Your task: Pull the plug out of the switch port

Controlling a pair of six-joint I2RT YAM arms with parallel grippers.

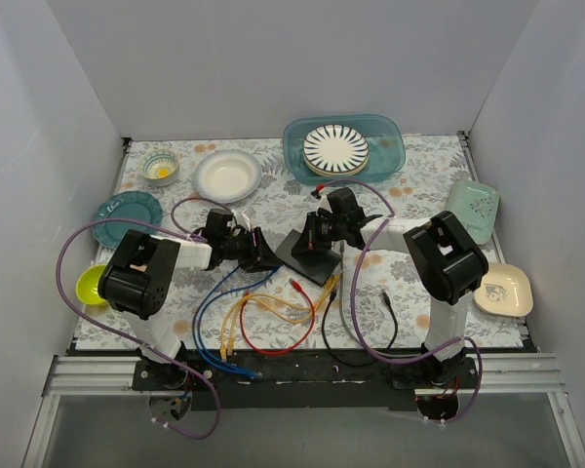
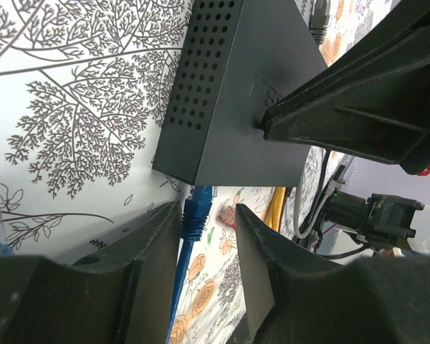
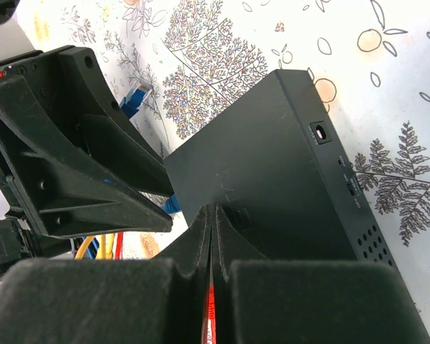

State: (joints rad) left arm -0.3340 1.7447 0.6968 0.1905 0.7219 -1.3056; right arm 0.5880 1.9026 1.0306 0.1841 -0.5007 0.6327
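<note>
The switch is a flat black box in the middle of the table; it also shows in the left wrist view and the right wrist view. A blue plug sits in its near edge. My left gripper is open, its jaws standing either side of the blue plug, which lies close to the left finger. In the top view the left gripper is at the switch's left edge. My right gripper is shut, its fingertips resting on the switch's top face; the top view shows it over the switch.
Blue, yellow, red and black cables lie loose in front of the switch. A white bowl, a teal tray with a striped plate, a green plate and other dishes ring the table.
</note>
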